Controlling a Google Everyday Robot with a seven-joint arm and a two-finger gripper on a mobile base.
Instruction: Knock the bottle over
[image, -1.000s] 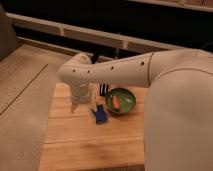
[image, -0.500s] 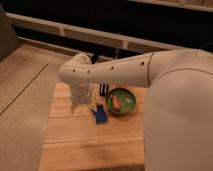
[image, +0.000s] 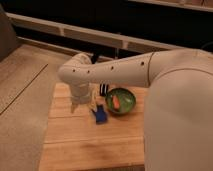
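Note:
My white arm reaches in from the right, and its wrist turns down over the left part of the wooden table (image: 65, 145). The gripper (image: 76, 106) hangs at the end of the wrist, well above the tabletop near the table's left back area. A slim pale shape that looks like the bottle (image: 93, 103) stands right beside the gripper on its right, partly hidden by the wrist. A flat blue block (image: 100, 115) lies just in front of it.
A green bowl (image: 121, 101) holding something orange (image: 115, 101) sits to the right of the blue block. A small dark object (image: 104, 90) stands behind the bowl, by the arm. A dark counter wall with a pale rail (image: 90, 36) runs behind the table.

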